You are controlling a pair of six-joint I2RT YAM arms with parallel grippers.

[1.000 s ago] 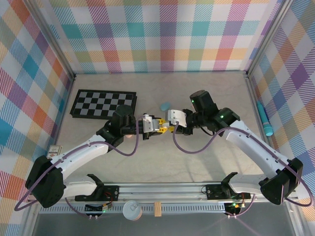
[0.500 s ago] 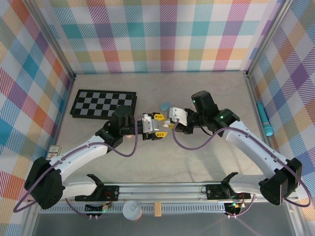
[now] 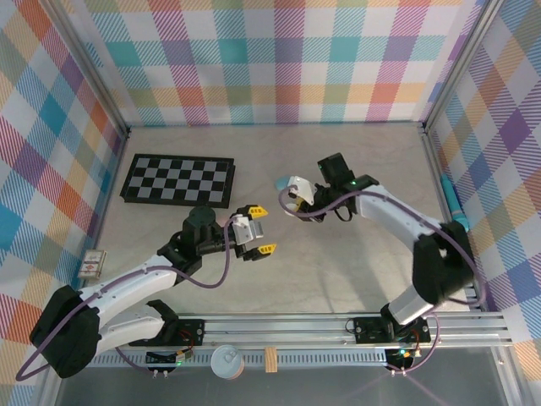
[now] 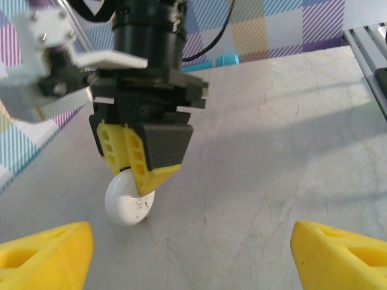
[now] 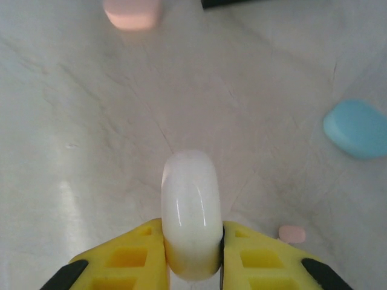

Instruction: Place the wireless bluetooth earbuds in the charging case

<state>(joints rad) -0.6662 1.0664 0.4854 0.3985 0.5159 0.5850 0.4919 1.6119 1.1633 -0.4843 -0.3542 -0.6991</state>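
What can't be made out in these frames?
white case: edge-on in right wrist view; in left wrist view the right gripper covers its top. Lid state and contents unreadable.
pink case: cut by right wrist view's top edge, blurred.
blue case: top view, partly behind right gripper.
pink earbud: too small for orientation.

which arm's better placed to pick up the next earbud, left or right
Left, likely: the left gripper is open and empty, while the right gripper is shut on the white case.
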